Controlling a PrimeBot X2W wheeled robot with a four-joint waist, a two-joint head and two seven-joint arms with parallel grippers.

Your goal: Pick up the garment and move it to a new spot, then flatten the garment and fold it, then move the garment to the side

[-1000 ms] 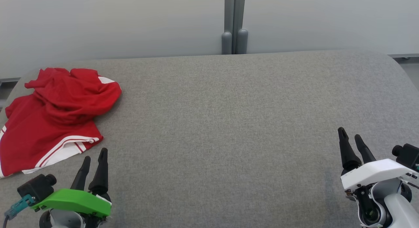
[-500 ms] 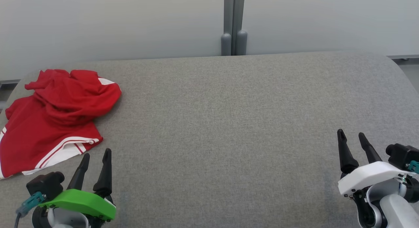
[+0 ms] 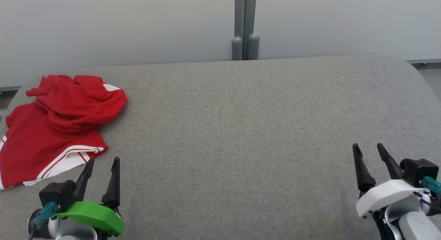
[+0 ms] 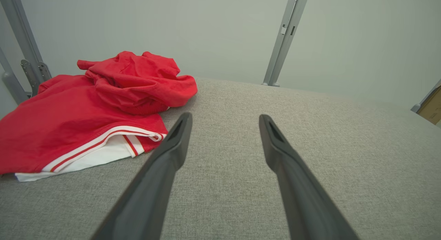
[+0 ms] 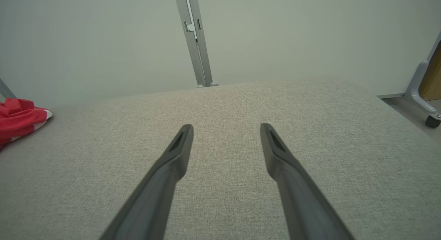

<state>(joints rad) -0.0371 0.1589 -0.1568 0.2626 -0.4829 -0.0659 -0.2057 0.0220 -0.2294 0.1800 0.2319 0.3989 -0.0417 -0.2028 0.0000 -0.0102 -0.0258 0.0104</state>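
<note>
A red garment (image 3: pixel 58 122) with white stripes lies crumpled at the far left of the grey padded surface (image 3: pixel 241 129). In the left wrist view the garment (image 4: pixel 93 105) sits ahead and to the left of the fingers. My left gripper (image 3: pixel 103 162), under its green cover, stands open just off the garment's striped hem, touching nothing. At the lower right my right gripper (image 3: pixel 367 147) is open and empty, far from the cloth. A small edge of the garment (image 5: pixel 19 121) shows at the left of the right wrist view.
A grey post (image 3: pixel 244 26) rises against the pale wall behind the surface. The padded surface curves down at its left and right ends. A caster and a frame leg (image 5: pixel 427 95) stand on the floor to the right.
Both grippers have shifted a little: the left one moved rightward, the right one drew back lower. The head view has tipped slightly. The garment lies as before.
</note>
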